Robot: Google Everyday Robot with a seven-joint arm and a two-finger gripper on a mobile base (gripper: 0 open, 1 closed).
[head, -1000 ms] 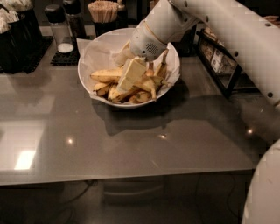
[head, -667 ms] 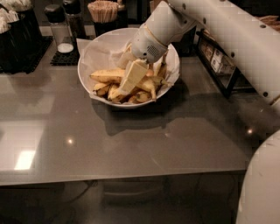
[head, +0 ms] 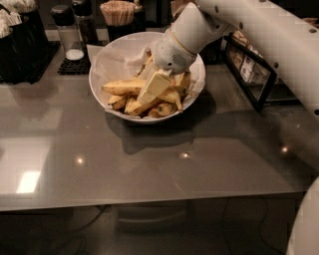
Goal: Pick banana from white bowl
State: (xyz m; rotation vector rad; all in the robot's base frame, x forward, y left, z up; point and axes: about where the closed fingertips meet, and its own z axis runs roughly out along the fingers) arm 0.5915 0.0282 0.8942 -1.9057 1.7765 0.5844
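Observation:
The white bowl (head: 91, 79), lined with crinkled white paper, stands at the back middle of the grey table and holds several yellow bananas. The banana (head: 122, 87), the longest and thickest, lies across the bowl's left side with its tip pointing left. Smaller, browner bananas (head: 164, 108) lie below and to its right. My gripper (head: 154, 87) comes down from the upper right on the white arm. It sits inside the bowl on the pile, at the banana's right end, and hides the fruit under it.
Behind the bowl stand two shaker jars (head: 65, 26) on a black mat, a cup of wooden sticks (head: 118, 12) and dark containers (head: 20, 40) at the far left. A black wire rack (head: 249, 74) stands right of the bowl. The table's front edge (head: 149, 199) runs across below.
Hardly anything: the gripper stays in the bowl on the bananas, shifted only a touch to the right. The right-hand bananas have shifted slightly to the right; the bowl has not moved.

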